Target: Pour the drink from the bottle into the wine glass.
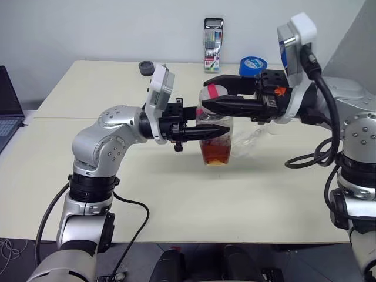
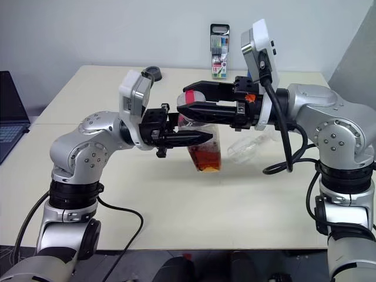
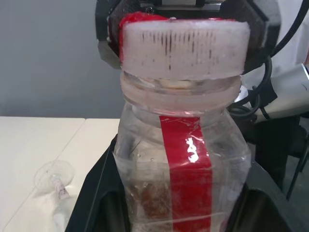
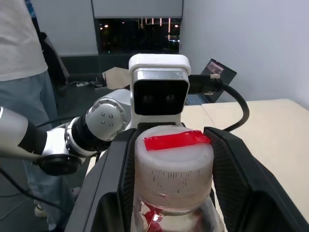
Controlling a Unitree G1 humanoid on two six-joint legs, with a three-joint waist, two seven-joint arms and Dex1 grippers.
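The left arm's 2 black fingers [image 1: 202, 133] are clamped on the body of the bottle [image 1: 216, 144], reaching in level from the left, while the right arm's 2 fingers [image 1: 212, 97] come in level from the right and are opening on either side of the bottle's cap [image 4: 174, 166], 1 finger on each flank as the right wrist view shows. Largest in the scene is the pale desk [image 1: 176, 200], which runs from the near edge to the far wall. At the left edge of the desk a laptop [image 1: 9, 106] shows in part. The bottle is held upright above the middle of the desk, between the 2 arms; a red label strip [image 3: 186, 169] runs down its clear side, and the drink [image 1: 215, 154], reddish-brown, fills only its lower part. Just right of the bottle the wine glass [image 2: 249, 148] lies on its side on the desk, clear and hard to make out. Against the far wall stands a tall marker-pen case [image 1: 213, 44], with a roll of blue tape [image 1: 252, 64] to its right and a small dark round object [image 1: 146, 67] to its left near the far edge. A person [image 4: 21, 72] in a white top and jeans stands in the right wrist view.
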